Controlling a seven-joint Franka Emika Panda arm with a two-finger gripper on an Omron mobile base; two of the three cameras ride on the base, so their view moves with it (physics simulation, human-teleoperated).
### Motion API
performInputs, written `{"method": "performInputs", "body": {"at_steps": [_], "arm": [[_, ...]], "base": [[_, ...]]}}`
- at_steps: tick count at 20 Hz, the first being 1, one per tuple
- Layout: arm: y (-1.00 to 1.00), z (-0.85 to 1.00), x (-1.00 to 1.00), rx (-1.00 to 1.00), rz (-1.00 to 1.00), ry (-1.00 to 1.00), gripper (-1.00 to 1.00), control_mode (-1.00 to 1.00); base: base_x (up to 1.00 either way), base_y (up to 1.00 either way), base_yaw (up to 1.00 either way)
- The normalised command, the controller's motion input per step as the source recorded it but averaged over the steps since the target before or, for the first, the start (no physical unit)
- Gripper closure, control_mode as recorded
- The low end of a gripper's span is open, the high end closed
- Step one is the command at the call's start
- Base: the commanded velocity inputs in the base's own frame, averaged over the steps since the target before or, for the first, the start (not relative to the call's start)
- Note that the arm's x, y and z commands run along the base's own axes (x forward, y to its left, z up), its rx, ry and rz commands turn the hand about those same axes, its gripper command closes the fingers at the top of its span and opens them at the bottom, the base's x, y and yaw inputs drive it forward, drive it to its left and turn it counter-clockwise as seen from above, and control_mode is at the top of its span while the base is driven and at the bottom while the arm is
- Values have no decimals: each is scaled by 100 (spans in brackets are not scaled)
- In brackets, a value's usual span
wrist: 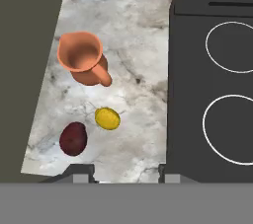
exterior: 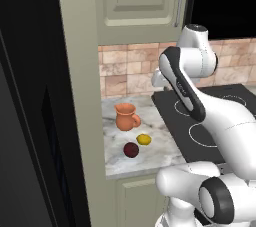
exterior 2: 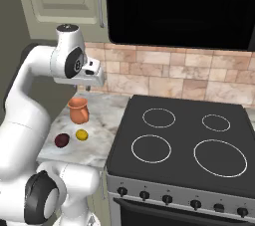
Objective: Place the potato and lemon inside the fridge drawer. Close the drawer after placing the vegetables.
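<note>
We see the potato as a small, dark maroon-brown ball, slightly longer than wide and matte, lying on the marble counter near its front edge. Just beside it, not touching, sits the lemon, a bright yellow oval of about the same size. Behind both stands a terracotta jug, upright, its mouth open upward and its handle turned toward the lemon; it is clearly larger than either fruit. In the left base view the same trio appears: potato, lemon and jug on the narrow strip of counter between a tall dark panel and the black stovetop.

The gripper hangs above the counter, well apart from everything on it, its two dark fingertips rising at the bottom of the hand view. Nothing lies between them, and the jaws are wide open (empty, as far as we can tell).

We can read no brand, label or writing on any surface; the white rings on the stovetop are plain circles.
</note>
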Motion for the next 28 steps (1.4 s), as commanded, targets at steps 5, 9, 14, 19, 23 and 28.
{"method": "performInputs", "body": {"at_steps": [5,9,14,19,23,28], "arm": [[7,-24,-55,-1,2,-5,-100,-100],[16,-86,-81,-3,9,-6,-100,-100],[20,-74,8,-1,4,13,-100,-100],[22,-51,13,-2,0,1,-100,-100],[55,-59,-3,0,2,0,-100,-100],[11,-30,0,0,13,8,-100,-100]], "base": [[0,0,0],[0,0,0],[0,0,0],[0,0,0],[0,0,0],[0,0,0]]}}
